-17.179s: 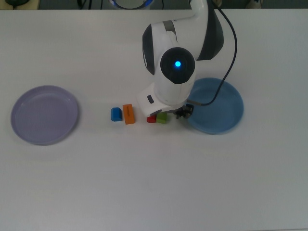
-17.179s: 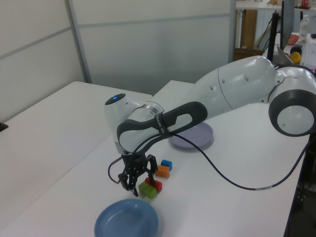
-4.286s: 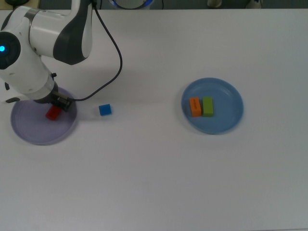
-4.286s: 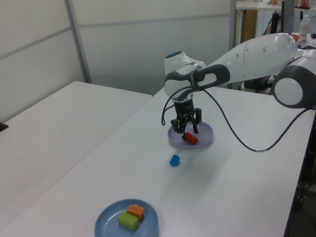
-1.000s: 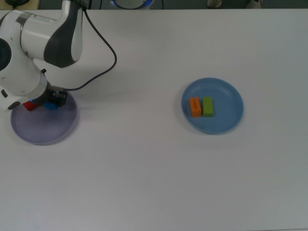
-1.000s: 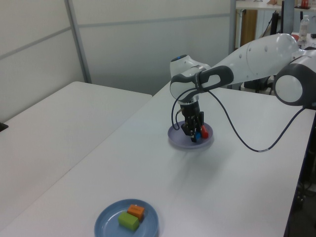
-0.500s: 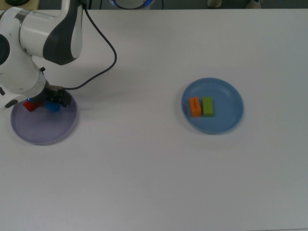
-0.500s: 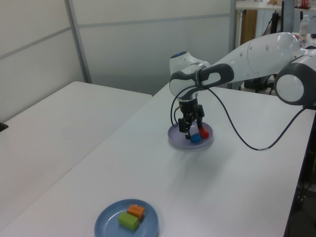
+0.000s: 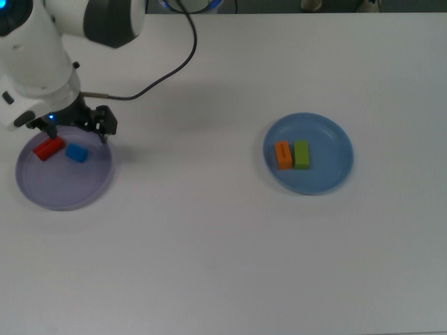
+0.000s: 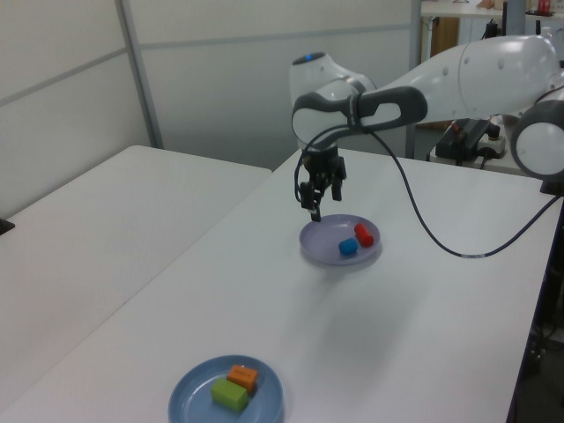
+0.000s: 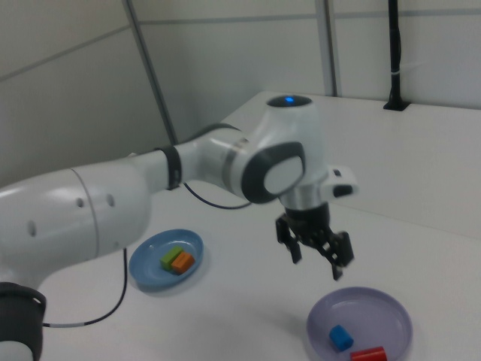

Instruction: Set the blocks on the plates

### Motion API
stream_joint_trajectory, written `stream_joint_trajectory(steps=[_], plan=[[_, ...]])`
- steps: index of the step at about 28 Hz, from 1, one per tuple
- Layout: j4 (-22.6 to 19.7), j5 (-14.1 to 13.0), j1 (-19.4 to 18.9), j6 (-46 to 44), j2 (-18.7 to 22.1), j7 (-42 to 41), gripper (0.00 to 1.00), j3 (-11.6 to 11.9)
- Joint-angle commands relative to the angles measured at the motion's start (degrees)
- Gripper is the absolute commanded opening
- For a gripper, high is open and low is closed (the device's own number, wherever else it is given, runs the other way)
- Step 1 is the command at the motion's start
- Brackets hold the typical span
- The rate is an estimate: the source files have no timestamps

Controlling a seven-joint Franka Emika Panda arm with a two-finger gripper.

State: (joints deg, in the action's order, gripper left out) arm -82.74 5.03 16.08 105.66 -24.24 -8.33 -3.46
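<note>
- Blue block [image 9: 77, 153] and red block [image 9: 49, 149]: both lie in the lavender plate [image 9: 64, 195], slightly toward 12 o'clock from its middle in the top view, just apart.
- Orange block [image 9: 283, 155] and green block [image 9: 301, 154]: side by side, touching, in the light blue plate [image 9: 314, 181].
- Handling, judged: small, rigid, light; flat or round sides suit a pinch across the short width, from above.
- Claw [image 10: 319, 198]: fingers apart, empty, raised above the lavender plate's rim.
- All four appear placed; white counter [image 9: 209, 265] carries both plates.
</note>
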Motion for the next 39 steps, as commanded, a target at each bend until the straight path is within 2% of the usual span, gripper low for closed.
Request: stream_joint_trajectory(steps=[1,7,14,39], plan=[[-1.3,0.7,-4.5,-1.7,3.9,0.6,1.0,0.4],[-1.4,0.8,-6.8,-2.6,5.8,0.7,1.0,0.2],[-1.5,0.7,-8.0,-3.2,5.6,0.7,1.0,0.2],[-1.4,0.1,-7.6,-3.4,5.6,0.5,1.0,0.8]])
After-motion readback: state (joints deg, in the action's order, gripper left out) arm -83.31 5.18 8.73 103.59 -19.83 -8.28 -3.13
